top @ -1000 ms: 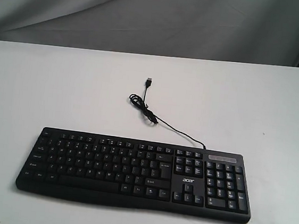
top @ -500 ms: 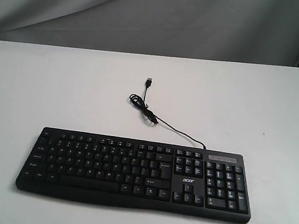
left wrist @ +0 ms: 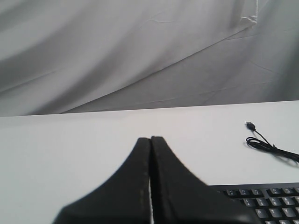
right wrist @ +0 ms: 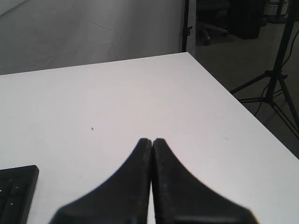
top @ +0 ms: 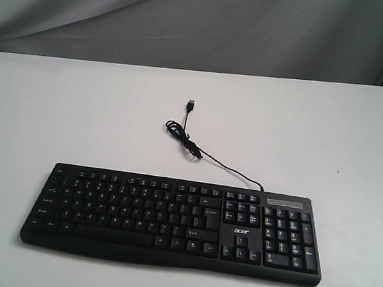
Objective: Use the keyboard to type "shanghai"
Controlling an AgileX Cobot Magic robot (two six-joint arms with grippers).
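**Desk:** Where does the keyboard sit?

**Photographer:** The black keyboard (top: 173, 220) lies flat on a white table (top: 79, 104), close to the near edge in the exterior view. Its long side runs across the picture. The number pad is at the right end, the white legends face up, and an "acer" logo shows above the arrow keys.

**Desk:** And its lead?

**Photographer:** A thin black cable (top: 226, 168) leaves the back edge near the number pad and runs away over the tabletop. It makes one small coil (top: 176, 129) and ends in a USB plug (top: 190, 105) lying loose on the table.

**Desk:** The left pincer?

**Photographer:** The left gripper (left wrist: 150, 139) is closed, its two black fingers pressed flat together with nothing between them. In its wrist view the tip stands against bare tabletop, apart from the keys. A corner of the key rows shows beside it.

**Desk:** The right one?

**Photographer:** The right gripper (right wrist: 152, 140) is the same, fingers pressed together and empty, with the tip over bare white table. One end of the keyboard shows at the edge of that view. Past the table's corner a black tripod stand (right wrist: 275, 79) rests on the floor.

**Desk:** Background?

**Photographer:** A creased grey cloth (top: 191, 20) hangs behind the table.
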